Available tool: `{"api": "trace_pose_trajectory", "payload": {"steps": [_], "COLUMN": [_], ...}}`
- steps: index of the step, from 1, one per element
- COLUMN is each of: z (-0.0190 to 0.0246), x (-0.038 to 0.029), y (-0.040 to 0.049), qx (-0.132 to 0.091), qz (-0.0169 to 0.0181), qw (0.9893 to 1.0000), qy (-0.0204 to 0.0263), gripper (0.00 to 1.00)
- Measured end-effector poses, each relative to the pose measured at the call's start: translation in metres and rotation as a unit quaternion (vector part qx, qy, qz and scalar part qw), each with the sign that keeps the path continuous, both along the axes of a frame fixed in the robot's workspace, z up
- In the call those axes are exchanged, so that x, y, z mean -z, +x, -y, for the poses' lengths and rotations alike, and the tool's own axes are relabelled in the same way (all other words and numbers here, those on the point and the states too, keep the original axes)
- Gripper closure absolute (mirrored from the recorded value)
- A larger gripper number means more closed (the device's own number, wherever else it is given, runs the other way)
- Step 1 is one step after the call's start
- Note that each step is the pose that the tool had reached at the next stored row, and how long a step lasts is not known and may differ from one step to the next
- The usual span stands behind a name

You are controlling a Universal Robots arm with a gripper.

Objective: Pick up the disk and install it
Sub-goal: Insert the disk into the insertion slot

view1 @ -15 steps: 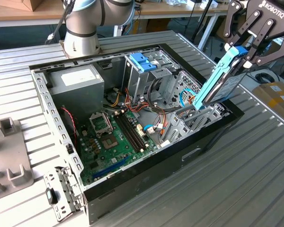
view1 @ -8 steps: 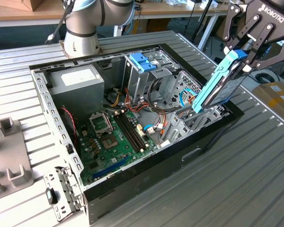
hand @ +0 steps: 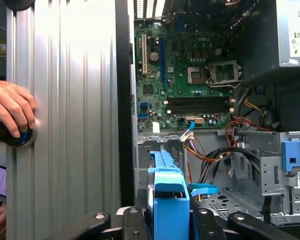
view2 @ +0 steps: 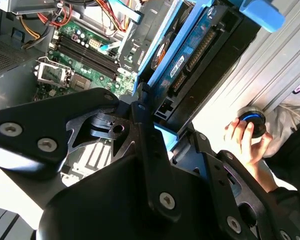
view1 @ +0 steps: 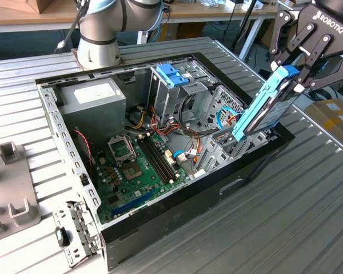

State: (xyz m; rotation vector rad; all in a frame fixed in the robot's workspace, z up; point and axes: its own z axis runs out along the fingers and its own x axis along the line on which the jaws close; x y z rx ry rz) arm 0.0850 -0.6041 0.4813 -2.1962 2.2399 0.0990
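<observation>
The disk [view1: 263, 105], a dark-grey drive in a light-blue carrier rail, is tilted steeply over the open computer case [view1: 51, 114], on the exterior view's right. Its lower end reaches down to the metal bay by the case's wall, and whether it touches the bay cannot be told. My gripper [view1: 294, 71] is shut on the disk's upper end. In the second wrist view the disk [view2: 190, 55] runs away from the gripper [view2: 165, 125] toward the case. In the first wrist view the blue carrier [hand: 169, 200] sits between the black fingers [hand: 135, 220].
Inside the case lie a green motherboard [view1: 137, 171], a grey power supply [view1: 91, 97], loose cables and a deeper-blue latch on a metal cage [view1: 172, 74]. A person's hand [hand: 12, 107] rests on a black knob on the ribbed table. A grey fixture [view1: 11, 188] stands at the exterior view's left.
</observation>
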Motion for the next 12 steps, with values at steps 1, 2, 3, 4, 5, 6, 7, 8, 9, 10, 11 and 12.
{"api": "trace_pose_trajectory", "payload": {"steps": [1,2,3,4,5,6,7,8,9,10,11,12], "z": [0.0005,0.0006,0.0007,0.0007,0.0008,0.0008,0.0008,0.0008,0.0008,0.0008,0.0008,0.0008], "x": [0.0012,0.0024,0.0033,0.0044,0.0055,0.0067,0.0078,0.009,0.0101,0.0114,0.0123,0.013], "y": [-0.0002,-0.0002,-0.0002,-0.0002,-0.0003,-0.0003,-0.0003,-0.0004,-0.0005,-0.0007,-0.001,-0.0012], "qx": [0.0,0.0,0.0,0.0,0.0,0.0,0.0,0.0,0.0,0.0,0.0,0.0], "qz": [0.0,0.0,0.0,0.0,0.0,0.0,0.0,0.0,0.0,0.0,0.0,0.0], "qw": [1.0,1.0,1.0,1.0,1.0,1.0,1.0,1.0,1.0,1.0,1.0,1.0], "qy": [-0.0001,-0.0001,-0.0001,-0.0001,0.0,0.0,0.0,0.0,0.0001,0.0001,0.0,0.0], "gripper": [0.63,0.63,0.63,0.63,0.63,0.63,0.63,0.63,0.63,0.63,0.63,0.63]}}
